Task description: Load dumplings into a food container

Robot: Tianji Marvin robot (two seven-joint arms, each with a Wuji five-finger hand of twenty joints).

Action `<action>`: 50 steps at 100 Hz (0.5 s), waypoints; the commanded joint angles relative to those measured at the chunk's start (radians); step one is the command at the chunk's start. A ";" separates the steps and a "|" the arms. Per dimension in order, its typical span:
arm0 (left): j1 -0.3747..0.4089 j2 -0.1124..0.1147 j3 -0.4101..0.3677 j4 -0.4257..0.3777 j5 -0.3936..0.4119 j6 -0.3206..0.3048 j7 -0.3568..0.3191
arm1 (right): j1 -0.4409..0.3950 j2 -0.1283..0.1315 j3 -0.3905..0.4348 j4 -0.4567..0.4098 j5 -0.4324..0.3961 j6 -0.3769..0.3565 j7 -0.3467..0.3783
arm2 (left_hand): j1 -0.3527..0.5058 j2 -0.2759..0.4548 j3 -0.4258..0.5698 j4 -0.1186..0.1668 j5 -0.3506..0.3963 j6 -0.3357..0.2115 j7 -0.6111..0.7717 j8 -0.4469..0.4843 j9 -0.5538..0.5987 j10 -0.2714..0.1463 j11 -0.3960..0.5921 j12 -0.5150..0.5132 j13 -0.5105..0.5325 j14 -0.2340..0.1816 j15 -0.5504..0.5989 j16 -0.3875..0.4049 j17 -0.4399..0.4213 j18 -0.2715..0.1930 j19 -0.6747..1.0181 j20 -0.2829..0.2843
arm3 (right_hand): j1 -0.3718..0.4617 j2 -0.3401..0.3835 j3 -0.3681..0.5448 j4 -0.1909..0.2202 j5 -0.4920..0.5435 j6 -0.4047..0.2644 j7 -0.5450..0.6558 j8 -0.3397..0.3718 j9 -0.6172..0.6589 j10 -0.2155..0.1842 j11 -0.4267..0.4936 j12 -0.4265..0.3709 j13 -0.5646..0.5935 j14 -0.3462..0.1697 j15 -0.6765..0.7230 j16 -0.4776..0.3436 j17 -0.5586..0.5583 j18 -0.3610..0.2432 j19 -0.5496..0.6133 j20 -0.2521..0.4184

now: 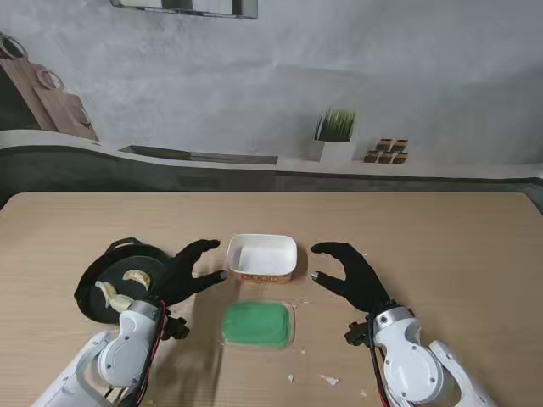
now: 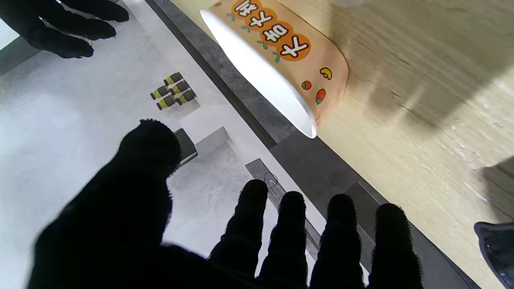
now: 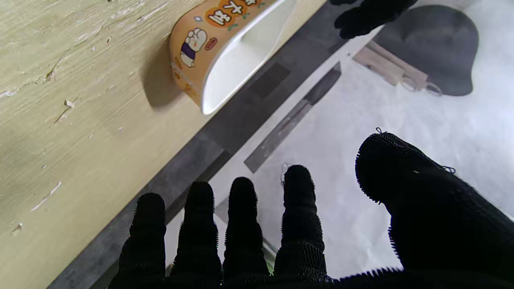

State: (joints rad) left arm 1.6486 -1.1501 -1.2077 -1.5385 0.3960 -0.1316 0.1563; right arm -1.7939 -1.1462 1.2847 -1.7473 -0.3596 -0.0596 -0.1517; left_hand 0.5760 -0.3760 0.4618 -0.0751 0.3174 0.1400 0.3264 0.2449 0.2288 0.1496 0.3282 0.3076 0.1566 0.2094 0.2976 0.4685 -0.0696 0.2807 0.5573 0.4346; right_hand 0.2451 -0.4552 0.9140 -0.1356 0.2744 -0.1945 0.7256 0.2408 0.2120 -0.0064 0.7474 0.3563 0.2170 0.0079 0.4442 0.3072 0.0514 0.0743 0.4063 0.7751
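Observation:
A white food container point(image 1: 262, 257) with an orange printed side stands at the table's middle; its inside looks bare. It shows in the left wrist view point(image 2: 281, 68) and the right wrist view point(image 3: 225, 52). A black pan point(image 1: 100, 292) on my left carries three pale dumplings point(image 1: 136, 276) point(image 1: 111, 296). My left hand point(image 1: 187, 271) is open, spread just left of the container, between it and the pan. My right hand point(image 1: 352, 275) is open just right of the container. Neither hand holds anything; both sets of fingers point(image 2: 257, 224) point(image 3: 241, 224) are apart.
A green lid point(image 1: 257, 325) lies on the table nearer to me than the container. Small white scraps point(image 1: 329, 381) dot the table near my right arm. Beyond the far edge, a shelf holds a potted grass plant point(image 1: 335, 136) and small bottles point(image 1: 387, 151).

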 commanded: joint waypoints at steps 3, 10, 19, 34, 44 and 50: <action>-0.002 -0.002 0.005 0.001 -0.001 0.006 -0.021 | -0.005 -0.009 -0.004 0.002 0.003 0.008 0.010 | 0.005 -0.016 0.023 0.023 0.006 -0.003 0.009 0.003 0.002 0.019 -0.002 -0.009 -0.027 -0.001 -0.016 -0.012 -0.013 -0.001 -0.029 0.019 | -0.019 0.014 -0.011 0.011 -0.024 -0.020 -0.008 0.002 -0.027 -0.012 -0.008 -0.008 -0.007 -0.025 -0.009 -0.007 -0.015 -0.025 -0.004 0.007; -0.001 -0.001 0.006 0.000 0.003 0.006 -0.021 | -0.007 -0.010 -0.003 0.000 -0.002 0.010 0.002 | 0.005 -0.019 0.024 0.023 0.007 -0.004 0.010 0.005 0.004 0.018 -0.002 -0.008 -0.026 0.000 -0.016 -0.012 -0.012 -0.002 -0.031 0.021 | -0.017 0.013 -0.009 0.012 -0.022 -0.020 -0.005 0.003 -0.024 -0.010 -0.006 -0.008 -0.006 -0.022 -0.007 -0.006 -0.013 -0.023 -0.002 0.007; 0.001 0.000 0.004 -0.002 0.009 0.002 -0.022 | -0.012 -0.010 0.003 -0.003 -0.004 0.003 -0.001 | 0.007 -0.021 0.027 0.024 0.008 -0.006 0.012 0.006 0.005 0.018 -0.002 -0.008 -0.026 -0.002 -0.017 -0.011 -0.012 0.000 -0.032 0.024 | -0.019 0.013 -0.008 0.011 -0.023 -0.019 -0.005 0.002 -0.023 -0.010 -0.005 -0.008 -0.005 -0.022 -0.004 -0.005 -0.013 -0.022 -0.001 0.008; 0.017 0.006 -0.017 -0.024 0.032 -0.002 -0.029 | -0.024 -0.011 0.015 -0.009 -0.003 -0.011 -0.005 | 0.009 -0.028 0.032 0.024 0.016 -0.010 0.016 0.010 0.010 0.020 0.000 -0.006 -0.025 -0.002 -0.016 -0.011 -0.011 0.001 -0.032 0.027 | -0.019 0.013 -0.007 0.011 -0.022 -0.019 -0.003 0.002 -0.022 -0.009 -0.005 -0.008 -0.006 -0.022 -0.004 -0.005 -0.013 -0.023 -0.001 0.008; 0.043 0.015 -0.067 -0.065 0.081 -0.017 -0.037 | -0.029 -0.014 0.023 -0.016 0.004 -0.020 -0.017 | 0.021 -0.045 0.057 0.025 0.049 -0.015 0.032 0.018 0.049 0.019 0.024 0.010 0.006 0.004 0.013 0.005 0.001 0.008 -0.004 0.045 | -0.015 0.008 -0.005 0.011 -0.016 -0.017 0.000 0.002 -0.017 -0.007 -0.002 -0.007 0.000 -0.020 -0.001 -0.004 -0.009 -0.020 0.000 0.008; 0.062 0.027 -0.123 -0.094 0.142 -0.035 -0.060 | -0.030 -0.013 0.028 -0.019 0.003 -0.028 -0.016 | 0.032 -0.082 0.119 0.023 0.076 -0.017 0.046 0.028 0.077 0.014 0.043 0.033 0.030 0.003 0.046 0.030 0.002 0.016 0.041 0.058 | -0.019 0.012 -0.004 0.011 -0.019 -0.017 -0.002 0.002 -0.017 -0.008 -0.003 -0.007 -0.002 -0.021 -0.001 -0.004 -0.009 -0.021 0.000 0.008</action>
State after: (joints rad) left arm 1.6964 -1.1482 -1.2855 -1.5959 0.5025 -0.1472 0.1214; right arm -1.8159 -1.1514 1.3098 -1.7544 -0.3579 -0.0763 -0.1765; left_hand 0.5779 -0.4208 0.5248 -0.0751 0.3640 0.1389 0.3552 0.2574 0.2859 0.1507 0.3540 0.3113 0.1625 0.2100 0.3139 0.4708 -0.0679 0.2873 0.5577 0.4639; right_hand 0.2451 -0.4552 0.9138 -0.1356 0.2744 -0.1945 0.7257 0.2408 0.2120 -0.0064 0.7474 0.3547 0.2169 0.0079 0.4442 0.3071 0.0509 0.0742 0.4063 0.7751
